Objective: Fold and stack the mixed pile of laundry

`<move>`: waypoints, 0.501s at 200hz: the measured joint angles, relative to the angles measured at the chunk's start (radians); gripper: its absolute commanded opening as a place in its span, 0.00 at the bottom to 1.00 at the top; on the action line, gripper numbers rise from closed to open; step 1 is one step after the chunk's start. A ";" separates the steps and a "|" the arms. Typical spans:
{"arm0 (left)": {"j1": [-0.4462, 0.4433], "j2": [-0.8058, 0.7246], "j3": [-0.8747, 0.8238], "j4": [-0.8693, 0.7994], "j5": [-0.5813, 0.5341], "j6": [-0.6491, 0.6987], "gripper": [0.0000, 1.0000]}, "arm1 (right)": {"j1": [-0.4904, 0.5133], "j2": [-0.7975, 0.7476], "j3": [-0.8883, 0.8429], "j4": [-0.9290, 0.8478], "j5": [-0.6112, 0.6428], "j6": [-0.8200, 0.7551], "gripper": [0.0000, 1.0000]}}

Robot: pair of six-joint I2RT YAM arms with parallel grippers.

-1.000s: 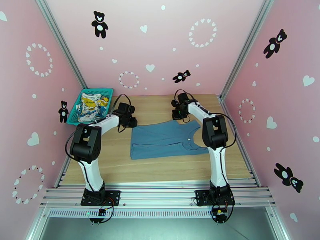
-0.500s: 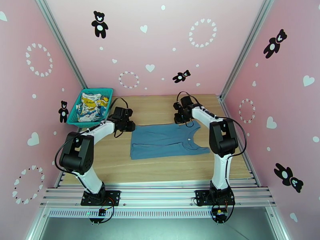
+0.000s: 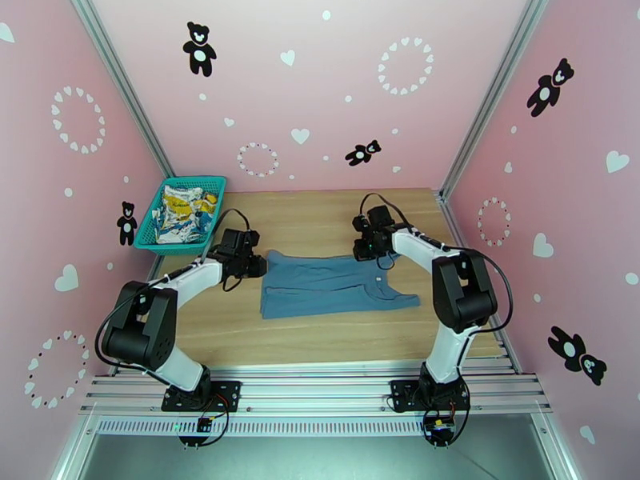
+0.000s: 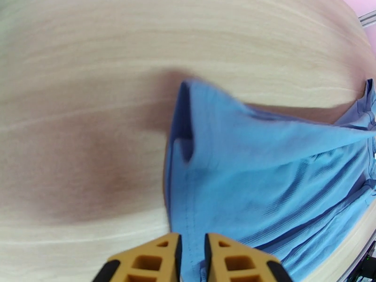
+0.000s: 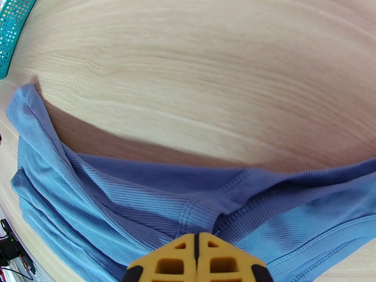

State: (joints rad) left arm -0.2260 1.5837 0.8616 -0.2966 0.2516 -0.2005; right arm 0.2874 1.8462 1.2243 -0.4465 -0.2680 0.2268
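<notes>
The dusty-blue tank top (image 3: 332,286) lies across the middle of the wooden table, hem to the left and straps to the right, its far edge lifted and drawn over itself. My left gripper (image 3: 254,266) is slightly open near the far hem corner; in the left wrist view the blue cloth (image 4: 263,179) runs between the yellow fingers (image 4: 155,259). My right gripper (image 3: 370,248) is shut on the far edge near a strap, where the ribbed cloth (image 5: 141,203) meets its closed fingertips (image 5: 164,264). The white cloth with yellow-and-blue print (image 3: 181,210) lies crumpled in the basket.
A teal mesh basket (image 3: 210,184) stands at the far left corner of the table, and its rim (image 5: 14,24) shows in the right wrist view. Pink walls enclose three sides. Bare wood (image 3: 320,214) lies beyond the tank top and in front of it (image 3: 320,338).
Both grippers have moved toward the near side, the right one with the tank top's far edge, so the garment now looks narrower front to back. The left elbow has swung outward to the left.
</notes>
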 measured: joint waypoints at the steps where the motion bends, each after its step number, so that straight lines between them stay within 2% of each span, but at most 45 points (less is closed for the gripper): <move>1: 0.000 0.000 -0.002 0.000 0.000 -0.001 0.22 | 0.000 -0.001 -0.003 0.001 0.001 0.001 0.00; 10: 0.000 -0.006 -0.016 0.005 0.000 -0.011 0.22 | 0.002 -0.011 -0.034 0.016 0.009 0.008 0.03; 25: -0.005 -0.009 -0.034 0.018 -0.001 -0.026 0.22 | 0.003 -0.023 -0.073 0.039 0.018 0.022 0.20; 39: -0.007 -0.015 -0.059 0.033 -0.001 -0.043 0.26 | 0.005 -0.028 -0.098 0.057 0.024 0.029 0.30; 48: -0.008 -0.025 -0.078 0.035 -0.004 -0.055 0.31 | 0.006 -0.030 -0.110 0.069 0.028 0.039 0.33; 79: -0.010 -0.109 -0.113 0.021 -0.012 -0.113 0.59 | 0.006 -0.064 -0.156 0.111 0.037 0.055 0.36; 100: -0.010 -0.137 -0.064 -0.010 -0.023 -0.147 0.62 | 0.007 -0.078 -0.159 0.129 0.040 0.056 0.36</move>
State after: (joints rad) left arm -0.2356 1.4464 0.7975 -0.3069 0.2291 -0.3477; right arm 0.2943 1.7683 1.0657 -0.3172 -0.2276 0.2825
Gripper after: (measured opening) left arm 0.616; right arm 0.359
